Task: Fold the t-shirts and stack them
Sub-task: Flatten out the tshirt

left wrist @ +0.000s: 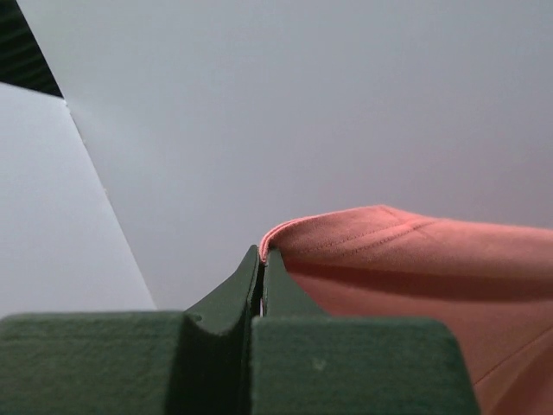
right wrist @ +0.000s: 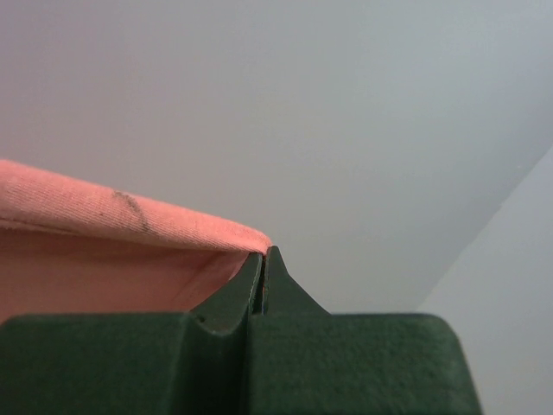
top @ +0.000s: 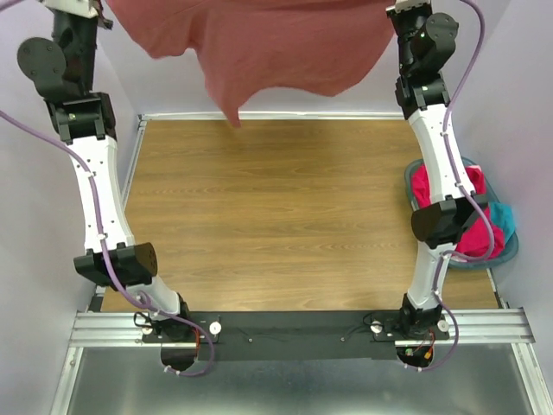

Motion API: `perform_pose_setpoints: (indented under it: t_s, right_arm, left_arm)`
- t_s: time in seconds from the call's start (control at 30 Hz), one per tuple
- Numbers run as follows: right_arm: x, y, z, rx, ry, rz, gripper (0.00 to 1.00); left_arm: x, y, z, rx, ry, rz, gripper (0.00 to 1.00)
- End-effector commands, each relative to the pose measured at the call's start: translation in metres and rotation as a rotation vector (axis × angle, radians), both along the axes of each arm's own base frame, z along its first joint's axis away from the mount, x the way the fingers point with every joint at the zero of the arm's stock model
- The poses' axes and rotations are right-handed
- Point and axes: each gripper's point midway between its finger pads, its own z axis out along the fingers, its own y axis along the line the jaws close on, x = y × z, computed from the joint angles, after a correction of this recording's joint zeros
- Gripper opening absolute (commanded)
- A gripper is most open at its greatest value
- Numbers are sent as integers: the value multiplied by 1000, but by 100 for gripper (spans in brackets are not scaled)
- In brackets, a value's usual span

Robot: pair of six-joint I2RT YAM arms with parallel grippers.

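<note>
High above the table (top: 276,225), the pink shirt (top: 259,43) hangs spread wide, probably so it can be laid down flat. Left gripper (left wrist: 262,255) and right gripper (right wrist: 263,255) each clench its hem. Other shirts (top: 421,190) sit in the basket (top: 484,262) at the table's right edge.

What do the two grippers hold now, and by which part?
The salmon-pink t-shirt, hanging between them: the left gripper pinches a stitched edge at one side, the right gripper an edge at the other side.
</note>
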Motion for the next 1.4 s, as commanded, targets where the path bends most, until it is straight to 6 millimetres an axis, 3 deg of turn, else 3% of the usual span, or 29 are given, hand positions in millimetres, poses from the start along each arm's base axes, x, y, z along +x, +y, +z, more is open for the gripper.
perform_pose_setpoints:
  t_s: [0.0,0.03,0.07,0.1,0.17,0.2,0.27,0.3,0.37,0.57,0.73,0.77,0.8,0.83,0.87,0.9,0.97,1.0,1.07,1.1,1.13,1.23,1.27,1.3,1.33,1.37]
  right_arm:
    - [30,0,-48,-46,47,35,1]
    - [36,3,-66,-55,84,51,1]
    - [45,11,-100,-71,150,84,0]
    - [49,14,-117,-78,183,97,0]
    - [55,16,-145,-77,234,109,0]
    - [58,18,-173,-84,289,115,1]
    - [60,18,-201,-100,345,118,0]
    - [60,18,-221,-109,385,121,0]
    - [55,19,-243,-122,432,132,0]
    - [42,18,-255,-127,475,136,1]
    - [24,9,-243,-150,484,102,0]
    - [12,6,-227,-168,464,95,0]
    - [4,3,-243,-190,502,93,0]
    - [-12,0,-225,-199,478,89,1]
    - [-22,-2,-223,-218,483,86,1]
    - [-32,-3,-243,-236,530,93,1]
    - [-56,-7,-246,-251,557,102,1]
    - [-78,-7,-242,-267,558,120,0]
    - [-105,-7,-265,-305,637,154,0]
    - [-125,-5,-251,-327,605,182,0]
    - [-142,-6,-291,-353,713,207,1]
    - [-181,-7,-312,-431,758,254,1]
    - [-201,-10,-350,-488,855,280,1]
    - [-217,-10,-352,-518,859,305,1]
    - [-239,-12,-384,-558,952,342,7]
    - [-251,-14,-392,-570,980,353,16]
  left_arm:
    - [33,17,-72,8,107,57,0]
    - [39,18,-91,16,142,57,0]
    - [37,17,-102,39,154,70,0]
    - [56,20,-150,28,255,71,0]
    - [64,22,-190,33,334,82,0]
    - [70,27,-228,30,405,101,0]
    - [72,31,-259,39,460,125,0]
    - [73,38,-284,35,508,157,0]
    - [72,44,-305,42,548,194,0]
    - [77,48,-321,74,635,189,0]
    - [66,44,-300,146,672,144,0]
    - [61,44,-296,182,671,146,0]
    - [49,39,-291,210,681,129,0]
    - [42,40,-290,236,688,138,0]
    - [35,40,-287,260,687,149,0]
    - [17,33,-295,361,733,134,0]
    - [-3,28,-307,470,779,115,0]
    - [-24,21,-323,561,809,98,0]
    - [-45,17,-340,638,836,92,0]
    - [-67,10,-363,719,873,69,0]
    - [-78,6,-375,765,891,51,0]
    - [-117,-6,-421,924,957,-11,0]
    - [-127,-8,-434,963,979,-28,0]
    - [-148,-12,-459,1000,1040,-63,0]
    - [-167,-16,-472,1082,1060,-92,10]
    - [-179,-16,-488,1122,1095,-111,23]
